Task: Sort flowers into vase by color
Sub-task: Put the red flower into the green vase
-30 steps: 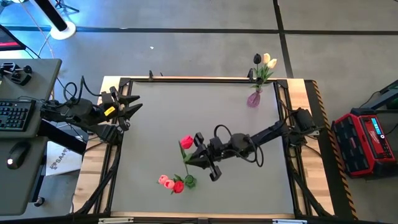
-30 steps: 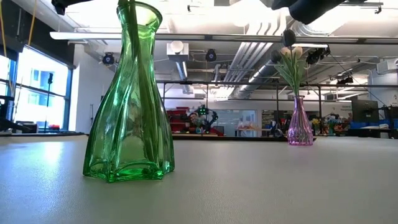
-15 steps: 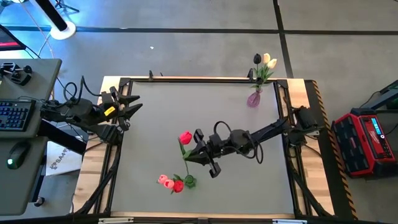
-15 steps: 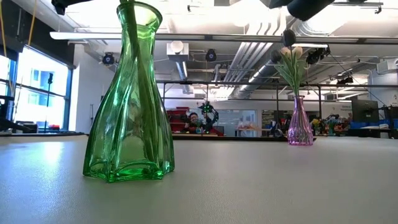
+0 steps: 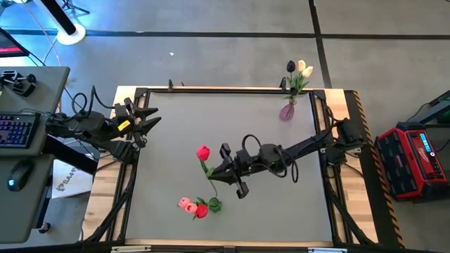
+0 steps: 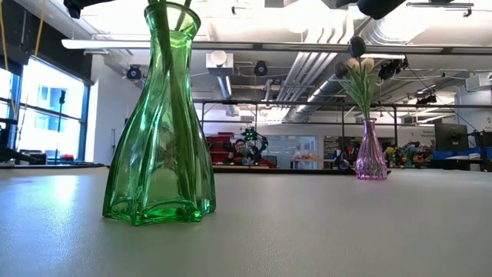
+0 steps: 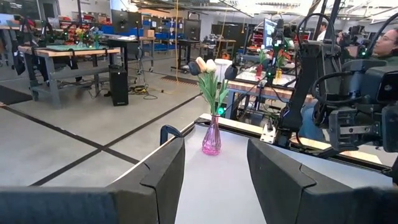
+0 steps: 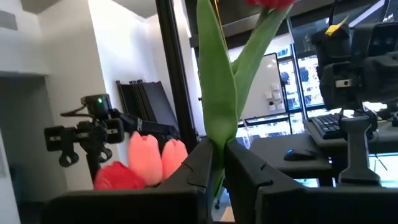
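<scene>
A green glass vase (image 5: pixel 214 204) (image 6: pixel 161 115) stands at the table's near middle, with pink tulips (image 5: pixel 185 204) (image 8: pixel 157 155) and a red one (image 5: pixel 201 210) leaning out of its mouth. My right gripper (image 5: pixel 220 173) (image 8: pixel 216 163) hovers just beyond the vase, shut on a red tulip (image 5: pixel 203 152). A purple vase (image 5: pixel 287 111) (image 7: pixel 211 138) at the far right holds cream and near-black tulips (image 5: pixel 299 68). My left gripper (image 5: pixel 149 119) (image 7: pixel 214 168) waits open over the table's left edge. My right gripper pinches the red tulip's green stem and leaf (image 8: pixel 214 134) between its two fingers, about midway along the stem. The fingers come roughly level from the table's right side and lie across the stem. The head is up and tilted toward the far left; the stem's lower end (image 6: pixel 184 8) reaches the green vase's mouth.
Bare grey table top (image 5: pixel 267 211) lies around the green vase and between the two vases. A black frame (image 5: pixel 211 89) runs along the table's edges. Beyond the left edge is a desk with a keyboard (image 5: pixel 17 130). People sit in the room behind (image 7: pixel 382 46).
My right gripper has gone a little toward the table's left and far edges with the red tulip. The tulip's head has swung toward the far left, and its lower stem end now shows at the green vase's mouth in the low view.
</scene>
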